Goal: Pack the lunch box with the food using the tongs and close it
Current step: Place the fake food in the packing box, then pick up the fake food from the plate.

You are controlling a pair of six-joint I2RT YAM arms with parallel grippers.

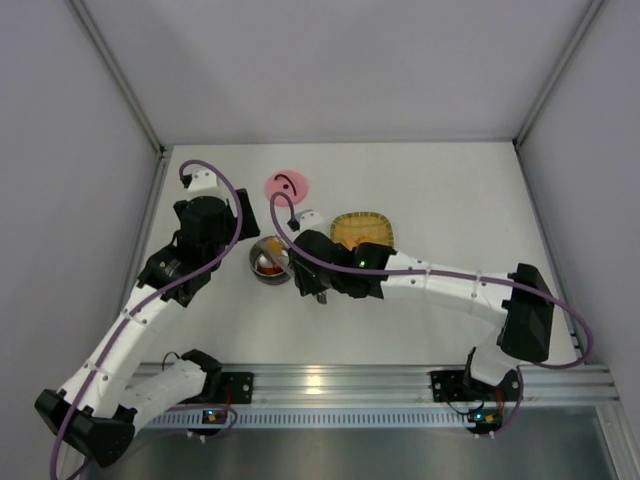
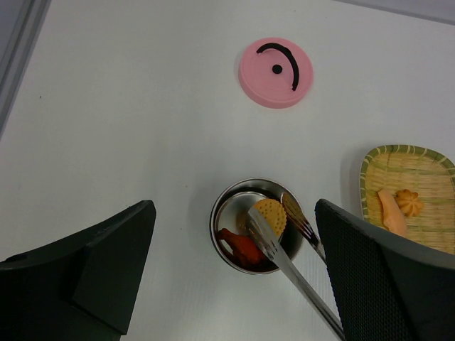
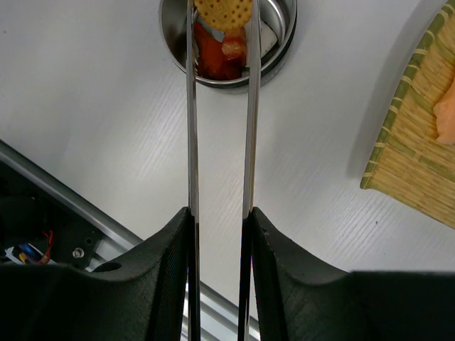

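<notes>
**Biscuit held in the tongs at the steel bowl**

The right gripper (image 3: 220, 213) is clamped on the long slim pale metal tongs (image 3: 190, 128), pressing their two thin arms towards each other. The tong tips pinch a round tan dotted biscuit (image 3: 223, 13) at the mouth of the small round shiny steel lunch box (image 2: 217, 234). Whether the biscuit touches the bottom cannot be told. A red piece of food (image 2: 240, 247) lies inside the box, beneath the tong tips.

The box stands near the middle of the white table surface (image 1: 450, 190), a little towards its left edge. Its flat round pink lid with a black curved mark (image 2: 276, 72) lies apart from it, towards the far edge. To the right of the box sits the yellow woven tray (image 2: 370, 177), carrying an elongated orange piece (image 2: 391, 212) and a small ridged yellow-orange piece (image 2: 408, 202) just beside it.

The left gripper (image 2: 234, 207) hangs above the box with its jaws spread wide, holding nothing.
</notes>
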